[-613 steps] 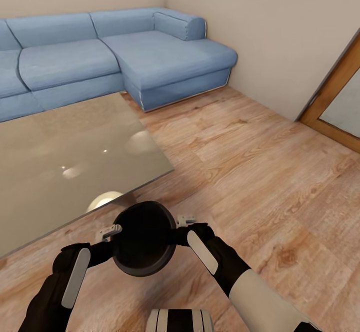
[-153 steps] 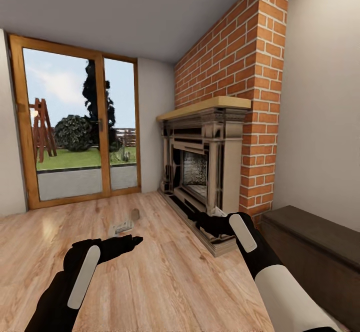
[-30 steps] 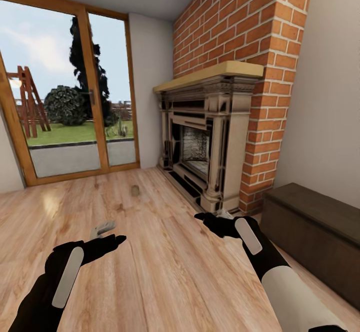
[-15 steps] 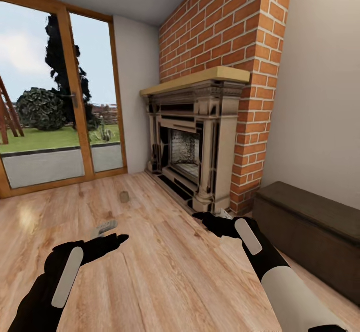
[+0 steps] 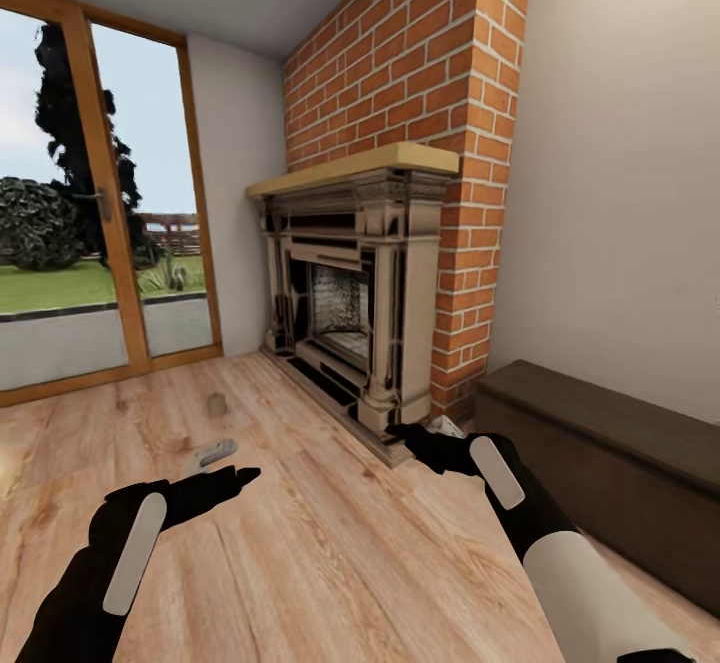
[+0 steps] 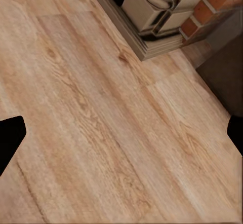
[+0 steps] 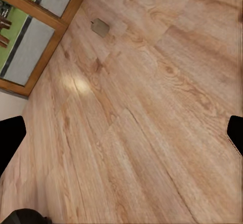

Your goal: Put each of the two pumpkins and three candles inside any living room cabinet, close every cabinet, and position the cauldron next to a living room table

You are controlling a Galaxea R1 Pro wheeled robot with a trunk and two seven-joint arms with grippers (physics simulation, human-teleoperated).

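One candle (image 5: 216, 404) sits on the wood floor (image 5: 330, 543) near the glass door (image 5: 100, 243), well apart from the cabinet (image 5: 610, 463) beside the fireplace (image 5: 350, 293); left gripper (image 5: 212, 453) looks spread apart, empty, while the right gripper (image 5: 445, 427) is mostly hidden, can't tell

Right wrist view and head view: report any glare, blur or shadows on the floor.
Right wrist view: a pale glare patch on the floor near the glass door; the small candle looks soft. Head view: the floor brightens at the left edge; the candle casts little shadow; wood grain is smeared.
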